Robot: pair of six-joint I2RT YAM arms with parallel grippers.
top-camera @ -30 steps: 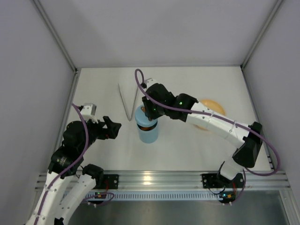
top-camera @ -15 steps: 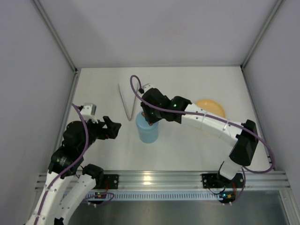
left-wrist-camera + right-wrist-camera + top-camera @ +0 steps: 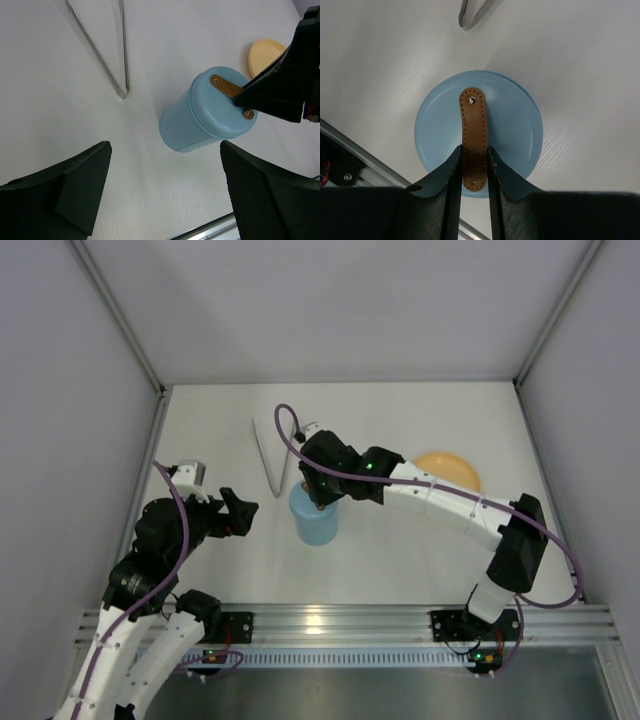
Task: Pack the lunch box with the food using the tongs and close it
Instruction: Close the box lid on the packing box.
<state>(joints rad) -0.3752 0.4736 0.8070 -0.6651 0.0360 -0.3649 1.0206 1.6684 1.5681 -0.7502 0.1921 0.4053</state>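
The light blue lunch box stands upright mid-table, its round lid resting on top. My right gripper is shut on the lid's brown handle, coming down from above; the left wrist view shows its black fingers at the lid. The tongs lie flat on the table behind and left of the tub, V-tip toward it. My left gripper hangs open left of the tub, holding nothing. The food is hidden.
An orange-yellow plate lies right of the tub, partly under the right arm. White walls close in the table on three sides, and an aluminium rail runs along the near edge.
The right gripper moved slightly left and down with the lid, which now covers the tub's opening; a second ago brown food showed inside. The left arm has not moved.
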